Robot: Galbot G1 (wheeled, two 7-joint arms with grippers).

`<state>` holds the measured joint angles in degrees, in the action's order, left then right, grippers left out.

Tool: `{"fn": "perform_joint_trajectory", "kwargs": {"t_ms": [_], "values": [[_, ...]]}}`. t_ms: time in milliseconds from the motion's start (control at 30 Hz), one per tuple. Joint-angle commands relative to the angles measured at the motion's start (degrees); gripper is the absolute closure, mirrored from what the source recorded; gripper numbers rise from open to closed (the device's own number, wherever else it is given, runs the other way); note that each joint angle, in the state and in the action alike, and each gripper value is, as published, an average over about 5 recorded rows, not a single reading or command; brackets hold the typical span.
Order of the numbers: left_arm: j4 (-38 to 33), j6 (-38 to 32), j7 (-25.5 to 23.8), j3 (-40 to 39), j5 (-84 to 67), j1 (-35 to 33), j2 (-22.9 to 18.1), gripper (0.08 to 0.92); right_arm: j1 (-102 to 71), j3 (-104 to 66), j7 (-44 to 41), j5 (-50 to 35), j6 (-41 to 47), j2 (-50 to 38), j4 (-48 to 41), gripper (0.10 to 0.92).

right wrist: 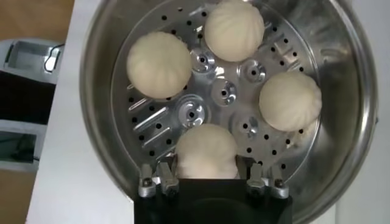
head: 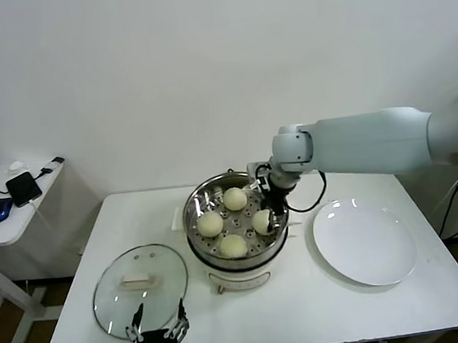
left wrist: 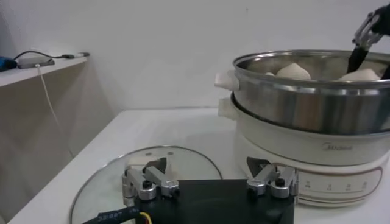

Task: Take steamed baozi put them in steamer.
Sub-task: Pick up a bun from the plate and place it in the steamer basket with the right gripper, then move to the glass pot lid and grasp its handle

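On the white table (head: 309,310) the steamer (head: 196,212) sits about centre, a shiny steel pot on a white electric base. All four steamed baozi are inside it on the perforated tray (right wrist: 222,92): one at the far side (head: 234,198), one on the robot's left (head: 210,223), one nearest the robot (head: 233,246), and one on the right (head: 261,221).

That right-hand bun is the one the right gripper (head: 272,214) is at. Its arm reaches in from the right and the fingers dip down inside the pot rim. From the right wrist view the bun (right wrist: 206,152) sits right between the two fingers (right wrist: 155,181), which are spread to either side of it (can't tell whether they're touching or squeezing it at all, the dough doesn't look dented). The other three buns (right wrist: 158,64) (right wrist: 234,29) (right wrist: 290,101) are spaced around the tray, none touching each other.

The left gripper (head: 158,335) hangs low at the near table edge, fingers spread wide with nothing between them, just over the near rim of the glass lid (head: 139,289). That lid lies flat on the table left of the steamer, white handle up. A large white plate (head: 366,243) sits right of the steamer with nothing on it.
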<state>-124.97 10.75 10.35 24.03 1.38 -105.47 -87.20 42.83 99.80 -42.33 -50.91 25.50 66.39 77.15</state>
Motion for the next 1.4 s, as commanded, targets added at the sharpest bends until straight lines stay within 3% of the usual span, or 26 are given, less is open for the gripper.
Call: {"fn": "perform_joint_trajectory", "kwargs": {"t_ms": [33, 200, 367, 433, 567, 700, 1000, 1167, 1400], "values": [[0.04, -0.02, 0.01, 0.01, 0.04, -0.05, -0.01, 0.177, -3.19, -3.36, 0.70, 0.04, -1.68, 0.21, -1.94, 0.340], [-0.05, 0.11, 0.03, -0.09, 0.11, 0.05, -0.02, 0.177, 1.33, -2.86, -5.41, -1.56, -7.41, -1.60, -2.00, 0.226], [-0.12, 0.14, 0.04, -0.13, 0.21, 0.06, -0.02, 0.177, 7.19, -1.41, -14.01, -4.85, -13.22, -5.20, -1.90, 0.203], [-0.18, 0.14, 0.02, -0.13, 0.28, 0.06, -0.02, 0.177, 7.99, -3.36, -13.47, -6.69, -14.11, -7.68, -1.86, 0.203], [-0.34, 0.08, -0.07, -0.23, 0.50, -0.04, 0.00, 0.177, 1.74, -16.94, 1.74, -8.81, -13.66, -14.11, -2.64, 0.202], [-0.70, -0.04, -0.10, -0.36, 0.61, -0.18, -0.03, 0.177, -11.22, -35.94, 17.54, -3.25, -14.46, -20.30, -3.53, 0.203], [-1.40, -0.07, -0.56, -0.54, 0.85, 0.44, 0.08, 0.177, -46.31, -74.00, 36.85, 7.37, -14.75, -35.20, 3.85, 0.203], [-1.35, -1.13, -0.57, 0.01, 1.02, 0.86, 0.39, 0.177, -72.82, -99.02, 38.30, 10.92, -20.55, -37.05, 6.43, 0.203], [-0.77, -2.75, 0.45, 0.89, 0.86, 2.05, 1.52, 0.177, -105.91, -130.97, 34.24, 15.94, -26.28, -27.62, 11.20, 0.203]]}}
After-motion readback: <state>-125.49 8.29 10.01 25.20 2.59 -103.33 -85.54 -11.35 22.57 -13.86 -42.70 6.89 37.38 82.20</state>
